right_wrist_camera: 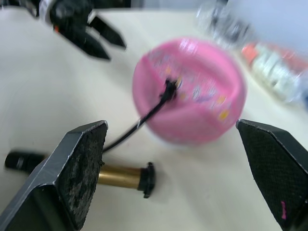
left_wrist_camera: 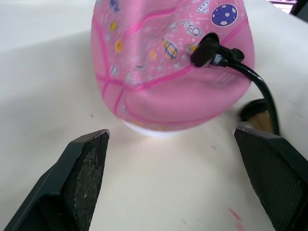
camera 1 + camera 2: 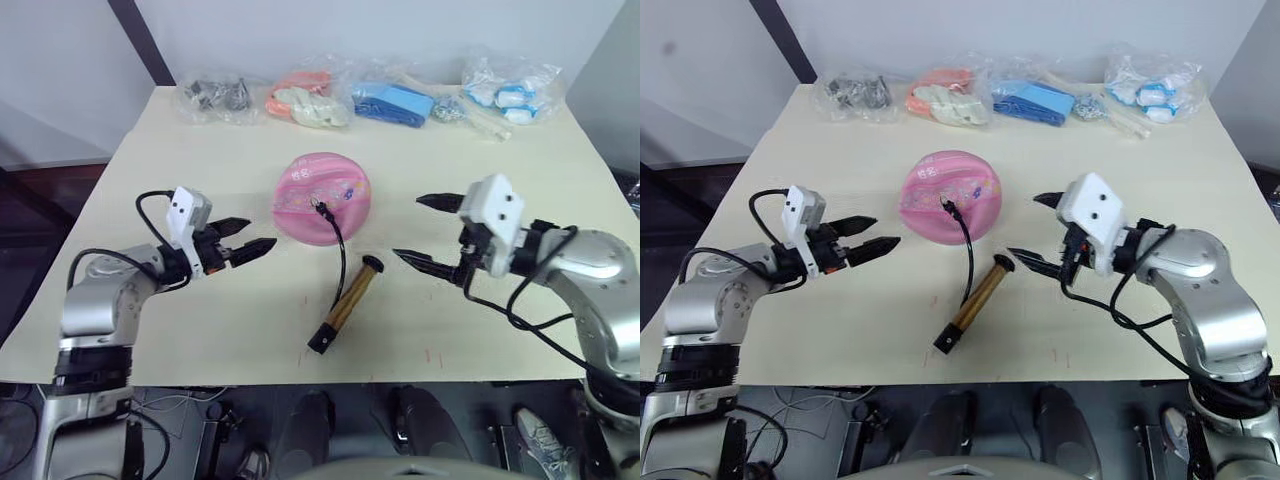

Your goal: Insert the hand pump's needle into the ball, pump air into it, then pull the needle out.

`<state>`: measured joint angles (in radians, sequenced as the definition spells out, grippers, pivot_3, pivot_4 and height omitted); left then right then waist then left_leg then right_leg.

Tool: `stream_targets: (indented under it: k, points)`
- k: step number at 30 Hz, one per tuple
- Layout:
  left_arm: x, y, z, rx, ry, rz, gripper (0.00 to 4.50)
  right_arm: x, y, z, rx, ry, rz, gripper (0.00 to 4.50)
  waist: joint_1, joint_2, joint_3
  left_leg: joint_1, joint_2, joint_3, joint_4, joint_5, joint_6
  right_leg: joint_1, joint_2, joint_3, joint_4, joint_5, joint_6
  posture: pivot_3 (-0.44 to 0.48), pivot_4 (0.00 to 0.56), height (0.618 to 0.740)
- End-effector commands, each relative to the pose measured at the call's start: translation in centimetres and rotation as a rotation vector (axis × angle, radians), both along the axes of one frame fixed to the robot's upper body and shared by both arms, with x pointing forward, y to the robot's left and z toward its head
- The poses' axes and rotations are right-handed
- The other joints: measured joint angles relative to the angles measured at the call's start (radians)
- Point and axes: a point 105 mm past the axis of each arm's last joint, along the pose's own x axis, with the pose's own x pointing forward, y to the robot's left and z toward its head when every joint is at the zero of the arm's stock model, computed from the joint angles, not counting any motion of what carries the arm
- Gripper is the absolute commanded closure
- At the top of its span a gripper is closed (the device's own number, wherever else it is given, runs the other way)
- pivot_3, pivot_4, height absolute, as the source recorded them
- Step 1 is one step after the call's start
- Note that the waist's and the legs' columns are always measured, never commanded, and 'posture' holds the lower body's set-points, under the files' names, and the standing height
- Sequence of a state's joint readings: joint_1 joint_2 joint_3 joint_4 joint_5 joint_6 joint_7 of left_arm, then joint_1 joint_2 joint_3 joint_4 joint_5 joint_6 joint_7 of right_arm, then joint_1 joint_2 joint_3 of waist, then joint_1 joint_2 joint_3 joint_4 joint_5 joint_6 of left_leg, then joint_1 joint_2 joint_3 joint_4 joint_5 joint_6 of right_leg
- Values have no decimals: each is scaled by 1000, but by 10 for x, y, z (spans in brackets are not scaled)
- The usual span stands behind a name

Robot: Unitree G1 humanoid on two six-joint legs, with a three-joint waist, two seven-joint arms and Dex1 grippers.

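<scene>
Two open claws flank ball (image 3: 322, 197), pump (image 3: 347, 304)

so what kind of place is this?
Likely a lab test bench: plain table against a bare wall, bagged props lined along its far edge, ball and pump laid out mid-table.

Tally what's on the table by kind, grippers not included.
Ball: 1, pink, partly deflated
Hand pump: 1, lying flat, its hose plugged into the ball
Plastic bags along the far edge: 4, dark parts, orange and cream items, blue items, blue and white items
Total: 6
</scene>
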<state>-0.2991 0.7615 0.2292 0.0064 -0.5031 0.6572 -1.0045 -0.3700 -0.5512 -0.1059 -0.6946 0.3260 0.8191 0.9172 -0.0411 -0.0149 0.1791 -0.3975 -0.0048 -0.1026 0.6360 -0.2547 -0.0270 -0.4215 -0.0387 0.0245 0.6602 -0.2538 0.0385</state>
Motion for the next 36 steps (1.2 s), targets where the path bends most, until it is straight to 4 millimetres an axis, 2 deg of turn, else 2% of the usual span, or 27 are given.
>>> stream_targets:
  k: [1, 7, 12, 17, 20, 22, 25, 28, 32, 36]
  points:
    - [-19, 9, 18, 4, -28, -57, 119, -15, -19, 5, 20, 4, -9, 0, 1, 0, 0, 0, 0, 0, 0, 0, 0, 0, 0, 0, 0, 0, 0, 0, 150, 740]
    - [-39, 14, 15, 45, 37, -139, 119, -37, -42, 2, 48, 62, -21, 0, 4, 0, 1, 1, 0, 1, 0, -1, 3, 1, 0, 0, 1, 0, 0, 0, 150, 740]
    - [-57, 6, 14, 81, 117, -251, 119, -54, -64, 0, 1, 64, -56, 0, 7, 0, 1, 2, 0, 1, 1, -2, 3, 3, 0, 0, 0, 0, 0, 0, 150, 740]
    - [-69, -17, 11, 116, 200, -344, 119, -65, -70, -4, -32, 109, -47, 0, 6, 0, 1, 5, 1, 1, 4, -2, 3, 6, 2, 0, 1, 0, 0, 0, 150, 740]
    - [-80, -46, 9, 114, 242, -437, 119, -68, -70, -7, -51, 127, -36, 0, 5, 0, 2, 6, 2, 2, 6, -2, 3, 8, 3, 1, 1, -1, 2, 0, 150, 740]
    - [-83, -63, 10, 66, 335, -447, 119, -69, -69, -7, -61, 129, -26, 0, 7, -1, 2, 6, 3, 3, 8, -2, 3, 9, 3, 1, 2, -1, 3, 0, 150, 740]
    - [-83, -73, 10, 117, 374, -436, 119, -70, -68, -4, -64, 132, -11, 0, 10, -1, 2, 5, 5, 2, 14, -2, 4, 10, 6, 0, 3, -1, 6, 0, 150, 740]
    - [-82, -91, 17, 76, 435, -467, 119, -72, -68, 0, -72, 128, 6, 0, 10, -1, 3, 6, 5, 3, 15, -2, 4, 11, 6, 1, 3, 0, 6, 0, 150, 740]
    - [-63, -106, 4, 158, 466, -331, 119, -75, -67, 6, -75, 123, 20, 0, 12, -2, 2, 6, 5, 3, 17, -2, 4, 12, 7, 1, 3, 0, 6, 0, 150, 740]
    - [-57, -126, 5, 150, 445, -321, 119, -75, -65, 7, -74, 122, 24, 0, 12, -3, 3, 6, 6, 3, 17, -2, 4, 12, 7, 1, 3, 2, 4, 0, 150, 740]
